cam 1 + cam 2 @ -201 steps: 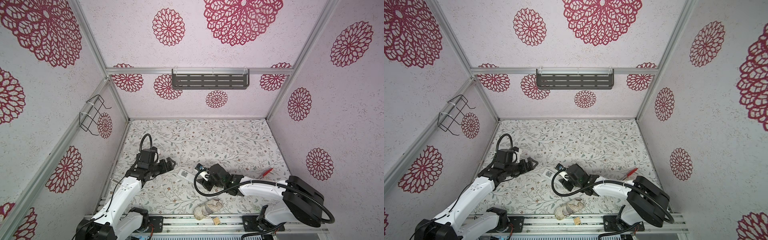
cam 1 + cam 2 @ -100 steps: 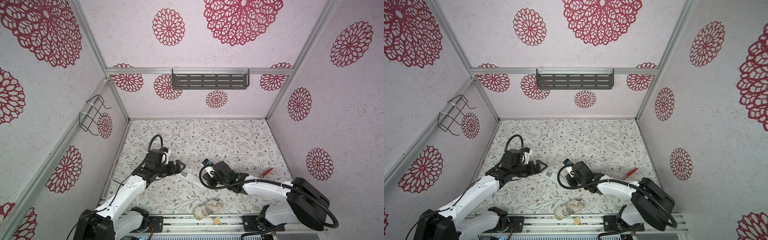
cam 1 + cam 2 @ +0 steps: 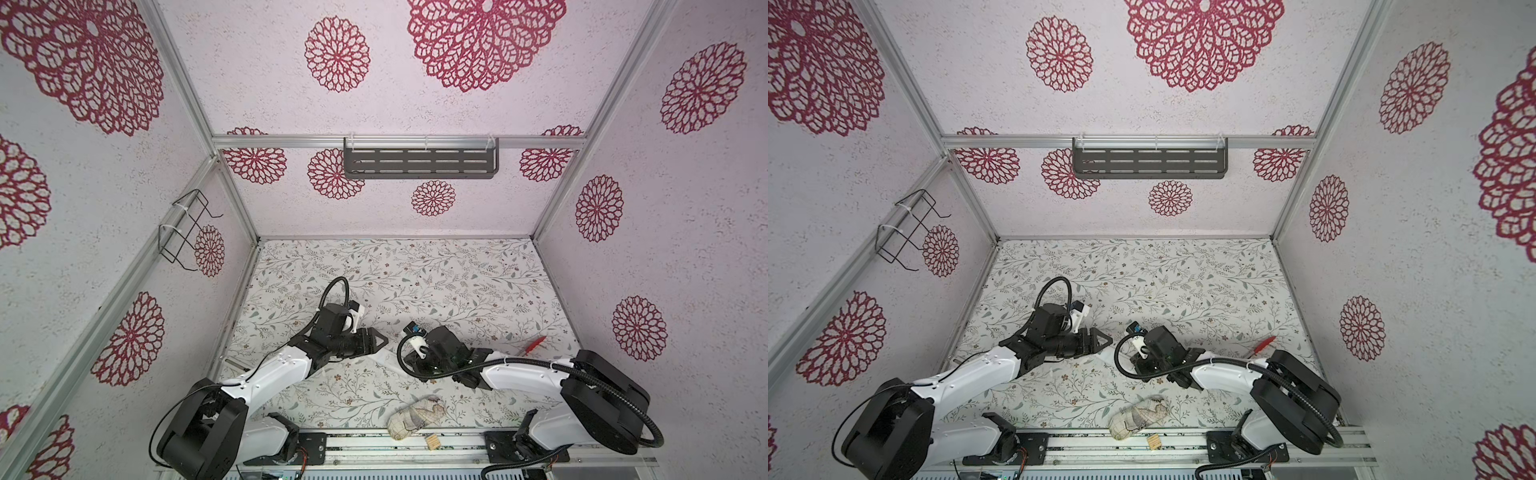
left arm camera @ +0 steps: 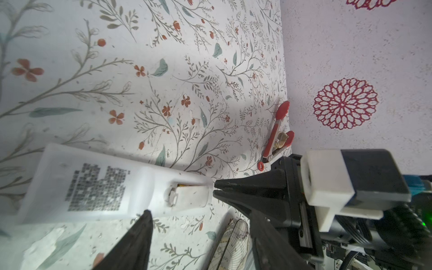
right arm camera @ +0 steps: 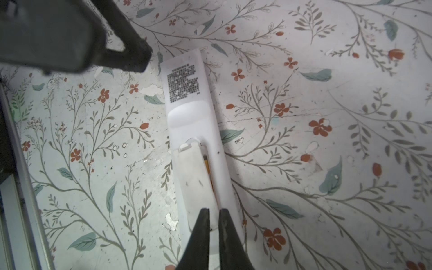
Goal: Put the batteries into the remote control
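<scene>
Right wrist view: the remote control (image 5: pixel 198 126) lies face down on the surface (image 5: pixel 327 145), an orange battery (image 5: pixel 208 170) showing beside its skewed cover (image 5: pixel 195 177). My right pincer (image 5: pixel 214 214) sits almost closed at that end; my left pincer (image 3: pixel 381 341) gapes at the sticker end, bare surface beyond.

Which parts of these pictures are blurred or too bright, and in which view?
Left wrist view: the slim white plastic remote control is overexposed and soft, its QR code smeared, while the red tongs farther away look sharp. Right wrist view: the remote control is less washed out, its code crisper. Both top views: the floral tabletop is evenly lit and in focus.
</scene>
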Robot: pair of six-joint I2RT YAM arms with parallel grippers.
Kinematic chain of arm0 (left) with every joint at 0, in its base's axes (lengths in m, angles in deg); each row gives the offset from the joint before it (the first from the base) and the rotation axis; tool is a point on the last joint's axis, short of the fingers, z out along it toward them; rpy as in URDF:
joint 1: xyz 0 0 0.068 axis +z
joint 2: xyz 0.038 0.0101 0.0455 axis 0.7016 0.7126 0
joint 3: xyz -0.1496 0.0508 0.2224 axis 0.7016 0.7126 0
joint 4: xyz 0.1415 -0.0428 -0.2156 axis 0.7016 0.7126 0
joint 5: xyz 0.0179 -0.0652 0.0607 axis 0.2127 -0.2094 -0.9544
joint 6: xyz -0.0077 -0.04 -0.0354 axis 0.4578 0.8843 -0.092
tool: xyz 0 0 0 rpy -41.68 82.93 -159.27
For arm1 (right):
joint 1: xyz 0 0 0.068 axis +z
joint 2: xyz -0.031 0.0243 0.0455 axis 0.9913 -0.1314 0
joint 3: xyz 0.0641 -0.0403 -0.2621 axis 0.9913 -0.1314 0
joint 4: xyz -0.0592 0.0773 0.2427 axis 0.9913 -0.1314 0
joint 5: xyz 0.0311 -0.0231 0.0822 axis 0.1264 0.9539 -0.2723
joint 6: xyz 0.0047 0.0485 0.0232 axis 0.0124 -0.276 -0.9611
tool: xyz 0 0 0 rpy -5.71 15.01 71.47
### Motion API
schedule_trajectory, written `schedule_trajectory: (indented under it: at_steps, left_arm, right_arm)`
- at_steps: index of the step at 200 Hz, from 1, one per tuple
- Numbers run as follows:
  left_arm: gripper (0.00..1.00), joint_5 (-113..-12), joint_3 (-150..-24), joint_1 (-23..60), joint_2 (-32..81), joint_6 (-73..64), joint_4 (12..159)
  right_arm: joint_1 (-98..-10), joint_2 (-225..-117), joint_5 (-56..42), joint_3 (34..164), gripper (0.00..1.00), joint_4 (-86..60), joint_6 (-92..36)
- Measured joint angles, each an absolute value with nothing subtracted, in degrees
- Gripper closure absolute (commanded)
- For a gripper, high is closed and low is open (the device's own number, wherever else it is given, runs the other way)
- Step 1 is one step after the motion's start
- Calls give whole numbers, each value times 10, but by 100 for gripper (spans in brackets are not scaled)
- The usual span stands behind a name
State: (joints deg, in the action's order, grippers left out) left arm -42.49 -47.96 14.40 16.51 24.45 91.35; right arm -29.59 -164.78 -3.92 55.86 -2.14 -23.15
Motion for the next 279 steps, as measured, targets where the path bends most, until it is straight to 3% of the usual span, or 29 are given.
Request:
schedule_trajectory:
  at_steps: [28,66,160,279]
  left_arm:
    - [51,-417,-479,132,199,259,872]
    - [55,-410,-475,115,251,280,813]
    - [54,-421,-471,92,295,293,778]
    - [49,-430,-472,88,301,293,780]
  right_arm:
    - [-296,-1648,-22,554,88,-16,-244]
    - [-298,-1634,16,532,87,-17,-264]
    - [-304,-1540,53,496,86,-26,-274]
    - [-304,-1531,48,484,86,-32,-279]
